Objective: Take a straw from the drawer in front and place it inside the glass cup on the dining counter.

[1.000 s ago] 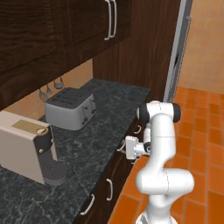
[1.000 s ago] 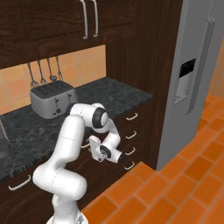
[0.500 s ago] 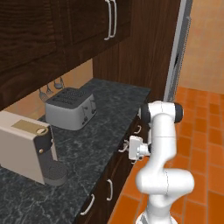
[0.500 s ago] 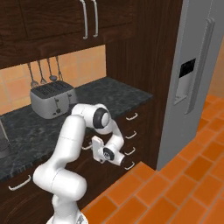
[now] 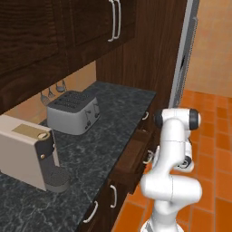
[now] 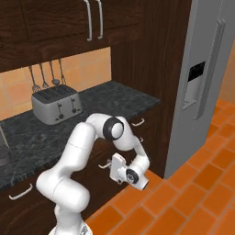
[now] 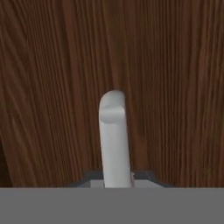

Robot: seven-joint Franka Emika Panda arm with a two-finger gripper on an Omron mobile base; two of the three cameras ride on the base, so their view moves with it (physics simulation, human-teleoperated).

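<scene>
I had the two-finger gripper (image 6: 113, 168) on the curved white bar handle (image 7: 113, 135) of the dark brown wooden drawer (image 5: 134, 157), partly open; jaw spacing I couldn't tell, and the straw presumably lay inside.

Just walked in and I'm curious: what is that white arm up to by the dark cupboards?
The robot arm is working a drawer under the black counter. Its gripper is at the drawer's white handle, and the drawer stands partly pulled out. A toaster and a coffee machine sit on the counter.
</scene>
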